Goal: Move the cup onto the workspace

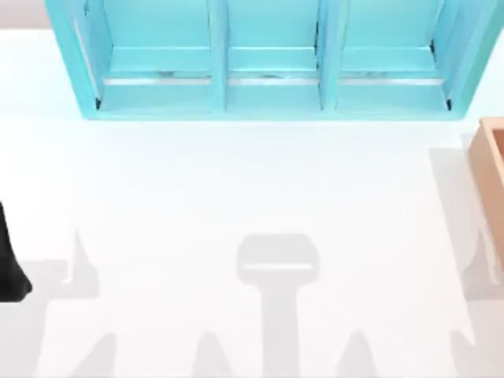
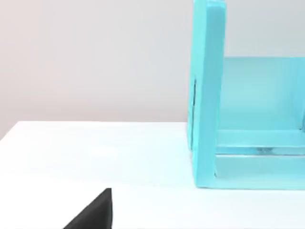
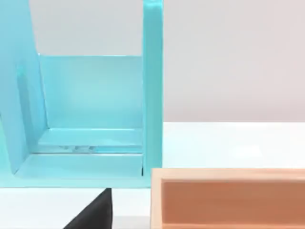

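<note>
The white worktop, which is the workspace, spread wide and flat under the camera. At 12 o'clock on it stood the turquoise shelf unit with three bays side by side. At 3 o'clock, at the very edge, lay the tan wooden box, near the shelf's right end but apart from it.

Where the cup stood, we could not tell.

A black part of our left arm came in at about 9 o'clock, over the worktop's left edge. In the left wrist view a dark corner of the left claw sat low over the worktop, with the shelf's left end wall ahead. A like corner of the right claw sat before the right bay, just beside the box. Whether either claw was spread or pressed together, we could not tell.
</note>
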`<state>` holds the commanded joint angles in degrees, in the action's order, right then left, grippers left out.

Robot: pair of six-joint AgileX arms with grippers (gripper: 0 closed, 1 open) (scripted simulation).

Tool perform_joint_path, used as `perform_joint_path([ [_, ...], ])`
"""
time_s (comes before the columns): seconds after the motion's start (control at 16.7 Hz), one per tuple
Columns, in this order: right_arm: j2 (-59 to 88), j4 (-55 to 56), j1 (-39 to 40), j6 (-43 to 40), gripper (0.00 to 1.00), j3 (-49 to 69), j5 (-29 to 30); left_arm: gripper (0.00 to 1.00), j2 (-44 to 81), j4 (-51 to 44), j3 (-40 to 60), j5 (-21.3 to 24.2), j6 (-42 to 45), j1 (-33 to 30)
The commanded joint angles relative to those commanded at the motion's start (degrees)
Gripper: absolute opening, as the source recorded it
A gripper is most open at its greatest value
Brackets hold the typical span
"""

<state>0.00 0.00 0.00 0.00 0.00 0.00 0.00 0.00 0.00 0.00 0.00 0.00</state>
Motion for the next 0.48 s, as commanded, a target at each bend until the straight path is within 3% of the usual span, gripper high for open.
perform_joint_path([
  [0.24, 1.84, -1.76, -0.66, -0.63, 1.00, 1.81, 0.01, 1.00, 0.00, 0.00, 0.00, 0.00, 0.00, 0.00],
  [0.48, 12.80, -11.20, -3.98, -3.98, 1.00, 12.08, -0.06, 1.00, 0.00, 0.00, 0.00, 0.00, 0.00, 0.00],
])
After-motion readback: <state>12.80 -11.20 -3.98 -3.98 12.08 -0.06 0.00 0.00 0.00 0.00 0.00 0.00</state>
